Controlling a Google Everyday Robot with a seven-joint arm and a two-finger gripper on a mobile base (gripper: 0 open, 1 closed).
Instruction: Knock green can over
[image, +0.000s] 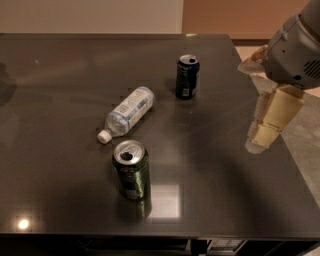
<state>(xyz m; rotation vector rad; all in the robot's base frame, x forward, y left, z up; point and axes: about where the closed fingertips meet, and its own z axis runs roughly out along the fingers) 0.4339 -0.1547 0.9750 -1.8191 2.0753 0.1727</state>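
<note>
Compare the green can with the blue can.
The green can is dark green, near the front edge of the table; the blue can is dark blue with a pale label, farther back and right. Both stand upright with silver tops. The gripper hangs over the table's right edge, touching neither.

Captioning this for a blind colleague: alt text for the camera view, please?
A green can stands upright near the front of a dark table, with the robot's gripper off to the right near the table's edge, apart from it. Behind it a clear bottle lies on its side; a dark blue can stands farther back.
</note>
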